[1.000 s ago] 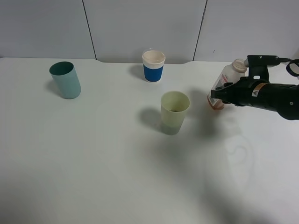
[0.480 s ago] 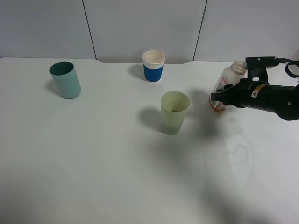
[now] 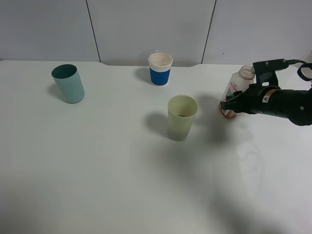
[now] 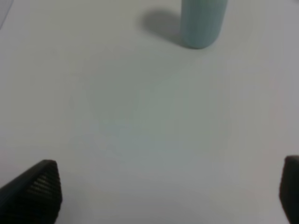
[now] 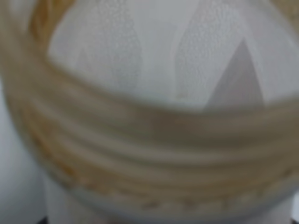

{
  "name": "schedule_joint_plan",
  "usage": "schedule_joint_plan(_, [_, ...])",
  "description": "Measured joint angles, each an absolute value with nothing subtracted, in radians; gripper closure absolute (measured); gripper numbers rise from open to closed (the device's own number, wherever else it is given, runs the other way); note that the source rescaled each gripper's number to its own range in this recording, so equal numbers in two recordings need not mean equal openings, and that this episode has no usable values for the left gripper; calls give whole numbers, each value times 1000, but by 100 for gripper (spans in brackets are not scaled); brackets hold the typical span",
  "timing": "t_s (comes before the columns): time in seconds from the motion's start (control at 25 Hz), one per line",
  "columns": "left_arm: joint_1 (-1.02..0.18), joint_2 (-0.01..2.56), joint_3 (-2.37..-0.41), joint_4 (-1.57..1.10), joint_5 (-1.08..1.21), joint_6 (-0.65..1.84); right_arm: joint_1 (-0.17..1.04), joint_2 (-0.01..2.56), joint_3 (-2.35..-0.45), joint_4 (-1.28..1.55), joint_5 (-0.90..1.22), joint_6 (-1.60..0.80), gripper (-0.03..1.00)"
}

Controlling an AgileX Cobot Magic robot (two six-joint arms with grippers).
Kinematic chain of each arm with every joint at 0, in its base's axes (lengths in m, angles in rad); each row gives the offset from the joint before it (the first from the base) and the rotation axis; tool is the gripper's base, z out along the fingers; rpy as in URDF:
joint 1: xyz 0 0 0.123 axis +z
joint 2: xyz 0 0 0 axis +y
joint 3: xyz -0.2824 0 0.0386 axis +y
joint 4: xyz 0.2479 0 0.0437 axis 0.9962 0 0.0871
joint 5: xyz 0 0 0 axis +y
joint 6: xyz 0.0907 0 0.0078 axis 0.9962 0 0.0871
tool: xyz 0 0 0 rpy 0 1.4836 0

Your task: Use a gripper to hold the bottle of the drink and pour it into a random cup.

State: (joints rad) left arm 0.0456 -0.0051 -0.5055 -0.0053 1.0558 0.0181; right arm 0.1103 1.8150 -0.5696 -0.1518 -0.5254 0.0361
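Observation:
The bottle of the drink (image 3: 235, 89), translucent with a white-and-red label and a little brown drink at its base, leans at the right of the table. My right gripper (image 3: 230, 104) is shut on its lower body, the base close to the table. In the right wrist view the bottle's wide open neck (image 5: 149, 121) fills the frame. The pale yellow-green cup (image 3: 182, 117) stands upright left of the bottle, apart from it. My left gripper (image 4: 161, 191) is open and empty over bare table; it does not show in the exterior view.
A teal-green tumbler (image 3: 68, 83) stands at the far left and also shows in the left wrist view (image 4: 202, 21). A white cup with a blue band (image 3: 160, 68) stands at the back centre. The white table's (image 3: 97, 170) back edge meets a grey wall.
My right gripper has sunk slightly with the bottle, which now sits lower and nearer the table. The cups have not moved.

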Motion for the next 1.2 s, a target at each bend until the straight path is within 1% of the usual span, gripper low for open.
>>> schedule_joint_plan(0.04, [46,-5,-506,-5,1056,18,110,1815,-570,-152,-525,36,80])
schedule_joint_plan(0.12, [46,-5,-506,-5,1056,18,110,1815,-570,-152,-525,36,58])
schedule_joint_plan(0.2, [46,-5,-506,-5,1056,18,110,1815,-570,-152,-540,36,35])
schedule_joint_plan(0.28, [46,-5,-506,-5,1056,18,110,1815,-570,-152,-559,36,19])
schedule_joint_plan(0.32, [46,-5,-506,-5,1056,18,110,1815,-570,-152,-565,35,13])
schedule_joint_plan(0.36, [46,-5,-506,-5,1056,18,110,1815,-570,-152,-568,35,10])
schedule_joint_plan(0.48, [46,-5,-506,-5,1056,18,110,1815,-570,-145,-571,35,7])
schedule_joint_plan(0.68, [46,-5,-506,-5,1056,18,110,1781,-569,-133,-551,33,6])
schedule_joint_plan(1.2, [46,-5,-506,0,1055,18,110,1452,-567,-128,-438,33,6])
